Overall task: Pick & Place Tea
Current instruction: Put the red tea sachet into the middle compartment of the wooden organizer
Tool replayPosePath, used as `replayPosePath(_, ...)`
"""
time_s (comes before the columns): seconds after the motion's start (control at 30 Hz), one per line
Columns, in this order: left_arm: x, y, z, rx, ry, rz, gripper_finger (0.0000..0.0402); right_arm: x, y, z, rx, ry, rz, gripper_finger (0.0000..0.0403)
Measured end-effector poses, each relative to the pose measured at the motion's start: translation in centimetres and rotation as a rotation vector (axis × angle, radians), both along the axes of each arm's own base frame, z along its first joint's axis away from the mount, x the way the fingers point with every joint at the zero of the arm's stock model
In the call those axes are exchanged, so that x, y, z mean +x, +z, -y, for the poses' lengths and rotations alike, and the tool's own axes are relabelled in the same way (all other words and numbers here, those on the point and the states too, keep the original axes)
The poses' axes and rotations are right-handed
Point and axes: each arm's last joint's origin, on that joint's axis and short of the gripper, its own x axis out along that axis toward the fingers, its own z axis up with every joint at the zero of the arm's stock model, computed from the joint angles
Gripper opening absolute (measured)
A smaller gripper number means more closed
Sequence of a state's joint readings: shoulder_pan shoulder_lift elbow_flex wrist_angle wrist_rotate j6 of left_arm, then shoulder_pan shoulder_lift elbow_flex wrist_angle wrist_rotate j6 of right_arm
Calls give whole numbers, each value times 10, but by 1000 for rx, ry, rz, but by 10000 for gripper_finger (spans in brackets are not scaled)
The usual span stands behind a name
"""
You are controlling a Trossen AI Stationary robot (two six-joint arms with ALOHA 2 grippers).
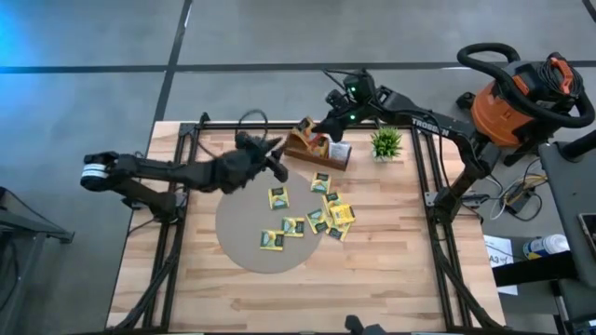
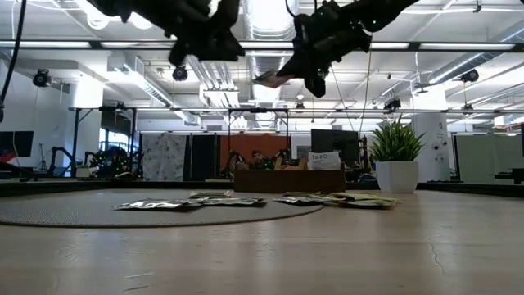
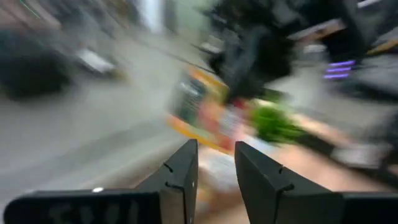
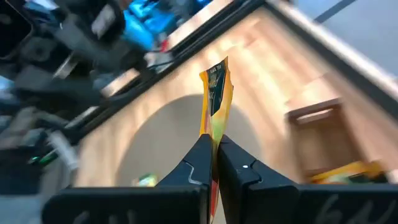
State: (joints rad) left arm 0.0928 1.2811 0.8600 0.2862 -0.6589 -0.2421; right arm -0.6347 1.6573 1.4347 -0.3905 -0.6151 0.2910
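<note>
Yellow tea sachet (image 4: 215, 93) pinched edge-on in right hand (image 4: 214, 146), fingers clenched on it, held in the air over the wooden tray (image 1: 321, 154) at the bench's (image 1: 391, 270) far edge; its print is too small to read. 8 more sachets (image 1: 317, 216) lie flat mid-bench, approx. 3 on the round grey mat (image 1: 244, 242), rest just off its right rim. White card (image 2: 324, 159) in tray reads "TAZO". 1 potted plant (image 1: 386, 142) right of tray. Left hand (image 3: 216, 163) released, fingers apart, nothing held, in the air just left of the tray.
</note>
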Motion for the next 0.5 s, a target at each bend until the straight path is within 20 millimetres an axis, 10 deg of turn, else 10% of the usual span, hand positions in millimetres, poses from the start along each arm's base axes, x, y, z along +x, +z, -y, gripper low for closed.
replayPosePath(0.5, -11, -3, -52, -321, -273, 186, 101, -31, 12, -36, -202, -347, 301, 9)
